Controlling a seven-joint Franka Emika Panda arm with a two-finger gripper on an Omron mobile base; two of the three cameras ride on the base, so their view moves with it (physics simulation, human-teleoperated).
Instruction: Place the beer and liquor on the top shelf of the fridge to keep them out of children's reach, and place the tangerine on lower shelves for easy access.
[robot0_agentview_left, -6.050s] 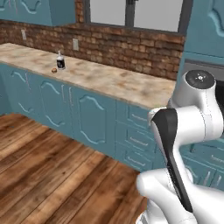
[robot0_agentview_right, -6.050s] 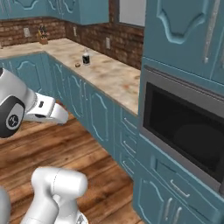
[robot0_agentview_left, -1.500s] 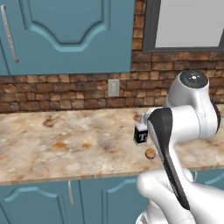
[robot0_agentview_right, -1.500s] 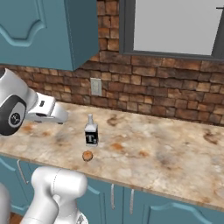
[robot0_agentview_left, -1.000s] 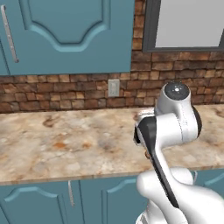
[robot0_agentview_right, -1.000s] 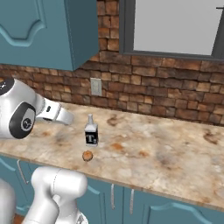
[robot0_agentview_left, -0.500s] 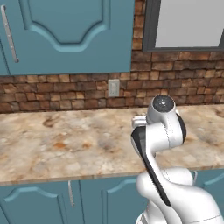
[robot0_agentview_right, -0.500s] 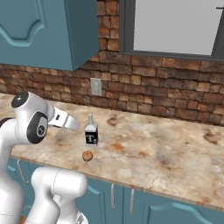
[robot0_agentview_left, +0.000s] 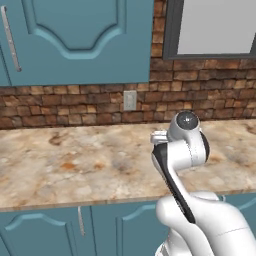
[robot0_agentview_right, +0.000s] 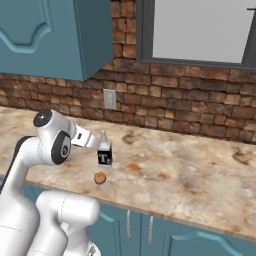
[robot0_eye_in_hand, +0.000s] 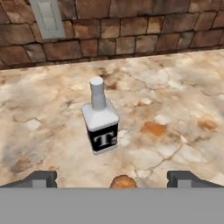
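The liquor (robot0_eye_in_hand: 101, 117) stands upright on the marbled counter (robot0_eye_in_hand: 175, 100), a white square bottle with a pale cap and a black label. The tangerine (robot0_eye_in_hand: 122, 182) lies just in front of it, between my gripper's (robot0_eye_in_hand: 113, 179) spread dark fingertips (robot0_eye_in_hand: 41, 178). The gripper is open and holds nothing, a short way back from the bottle. In the right base view my hand (robot0_agentview_right: 86, 139) reaches in from the left, close beside the liquor (robot0_agentview_right: 104, 154), with the tangerine (robot0_agentview_right: 100, 178) near the counter's front edge. The beer and the fridge with its shelves are out of view.
A brick wall with a socket plate (robot0_agentview_right: 109, 99) runs behind the counter (robot0_agentview_right: 190, 175). A window (robot0_agentview_right: 200, 30) and blue upper cabinets (robot0_agentview_right: 45, 35) hang above. Blue base cabinets (robot0_agentview_left: 60, 225) sit below the counter's front edge.
I have driven up to the counter and my arm has folded down and forward, bringing the hand from out over the floor close to the liquor. Bottle and tangerine have stayed put. The gripper stays open.
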